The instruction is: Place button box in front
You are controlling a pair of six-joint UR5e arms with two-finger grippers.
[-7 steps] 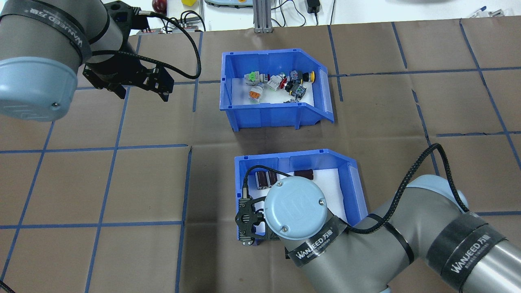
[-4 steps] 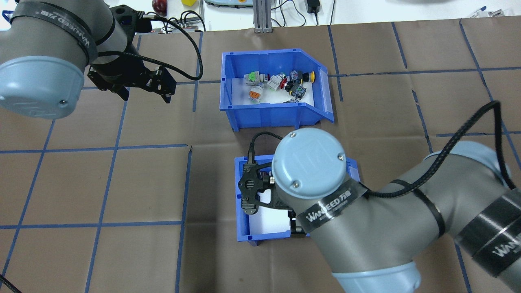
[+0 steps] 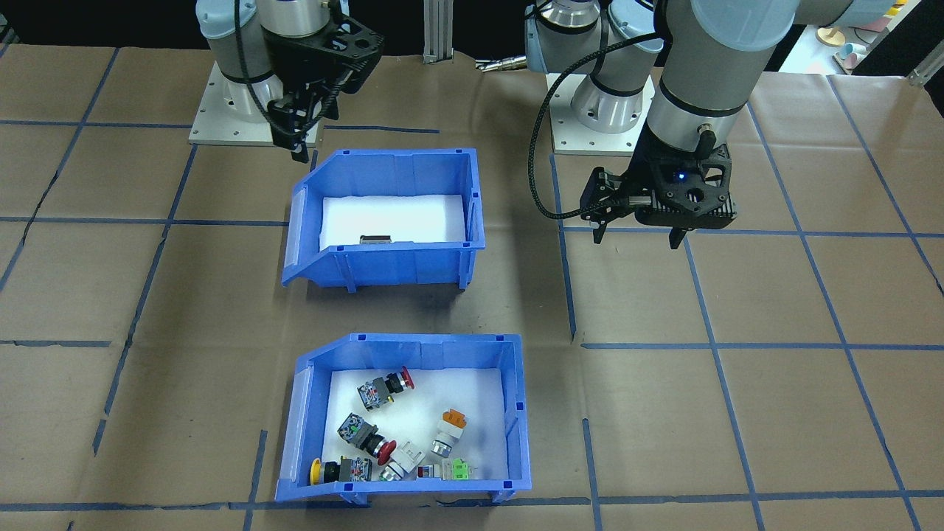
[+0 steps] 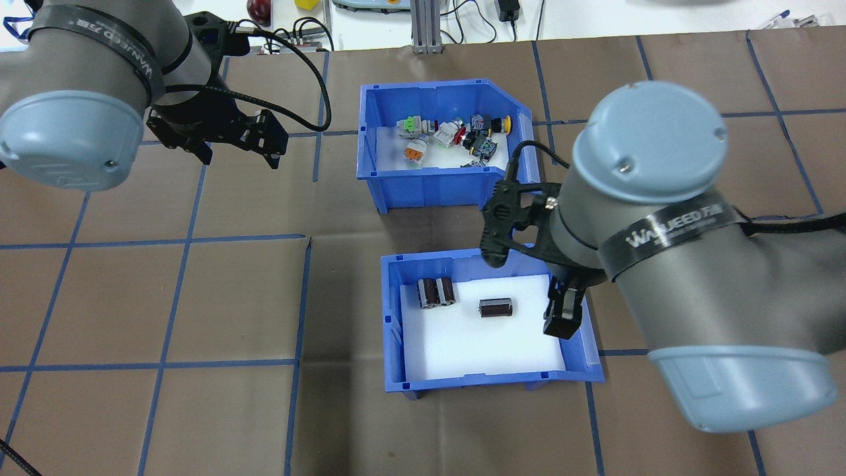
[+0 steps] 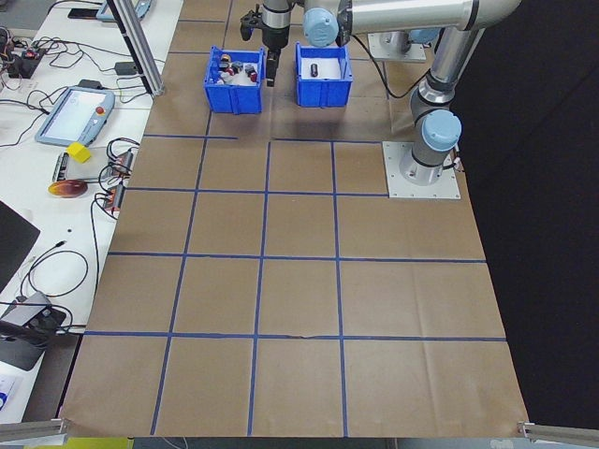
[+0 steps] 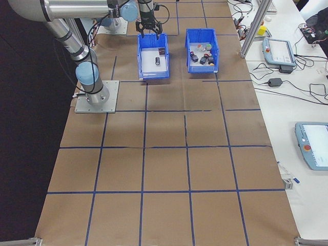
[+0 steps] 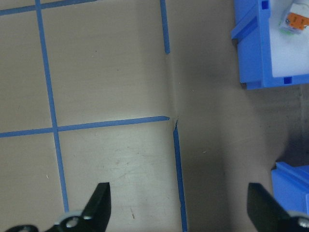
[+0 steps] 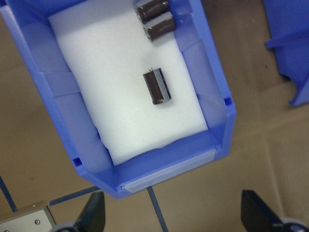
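The button box (image 4: pixel 436 185) is the blue bin farther from the robot's base, with colourful push-buttons (image 4: pixel 456 135) on its white liner; in the front-facing view the button box (image 3: pixel 413 343) lies closest to the camera. My right gripper (image 4: pixel 529 294) hovers open and empty above the sloped right end of the nearer blue bin (image 4: pixel 391 317). The right wrist view looks down on that bin's end wall (image 8: pixel 159 174), between the spread fingers of the gripper (image 8: pixel 176 217). My left gripper (image 4: pixel 236 155) hangs open and empty over bare table, left of the button box; the left wrist view catches its corner (image 7: pixel 256 48).
The nearer bin holds three dark cylinders (image 4: pixel 496 308) on white foam. Brown paper with blue tape lines (image 4: pixel 185 244) covers the table. Cables, tablets and small items lie on the white bench (image 5: pixel 75 112) beyond the far edge. The arm bases (image 3: pixel 597 110) stand on the robot's side.
My right arm has swung from the nearer bin's left near corner up and across to its sloped right end. The left gripper has shifted only slightly. Both bins have stayed put.
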